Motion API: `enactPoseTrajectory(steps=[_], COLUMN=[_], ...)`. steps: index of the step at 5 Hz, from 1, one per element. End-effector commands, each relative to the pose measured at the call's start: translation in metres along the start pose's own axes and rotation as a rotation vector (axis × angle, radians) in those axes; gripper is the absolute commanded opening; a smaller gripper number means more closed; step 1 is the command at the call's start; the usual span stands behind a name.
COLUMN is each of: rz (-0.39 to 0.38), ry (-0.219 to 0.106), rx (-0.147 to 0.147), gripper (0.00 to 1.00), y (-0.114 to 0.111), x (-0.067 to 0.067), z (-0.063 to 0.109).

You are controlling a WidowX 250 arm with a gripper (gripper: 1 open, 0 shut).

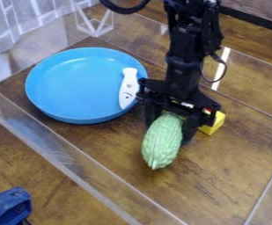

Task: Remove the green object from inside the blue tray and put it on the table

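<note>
Pale green bumpy oval gourd [163,142] — lower centre, in the black jointed gripper's [180,113] grasp; early release could roll it leftward.

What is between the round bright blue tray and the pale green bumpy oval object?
In the camera view, the small white bottle-shaped item lies between the round bright blue tray and the pale green bumpy oval object.
</note>
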State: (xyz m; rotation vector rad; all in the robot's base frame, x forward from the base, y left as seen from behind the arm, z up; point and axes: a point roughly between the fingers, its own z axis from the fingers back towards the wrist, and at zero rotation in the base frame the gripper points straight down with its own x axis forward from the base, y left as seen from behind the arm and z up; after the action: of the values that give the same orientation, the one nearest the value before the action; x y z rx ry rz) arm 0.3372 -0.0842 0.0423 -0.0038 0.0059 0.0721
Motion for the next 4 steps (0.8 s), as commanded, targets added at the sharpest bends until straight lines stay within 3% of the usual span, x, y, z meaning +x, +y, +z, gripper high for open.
enactPoseTrajectory(steps=[1,4], rz=[-0.001,-0.072], ry=[-0.083,-0.107], rx=[-0.015,0.044], gripper=[0.0,0.0], y=[-0.016,0.016], x=[0.014,0.03], z=[0.038,0.011])
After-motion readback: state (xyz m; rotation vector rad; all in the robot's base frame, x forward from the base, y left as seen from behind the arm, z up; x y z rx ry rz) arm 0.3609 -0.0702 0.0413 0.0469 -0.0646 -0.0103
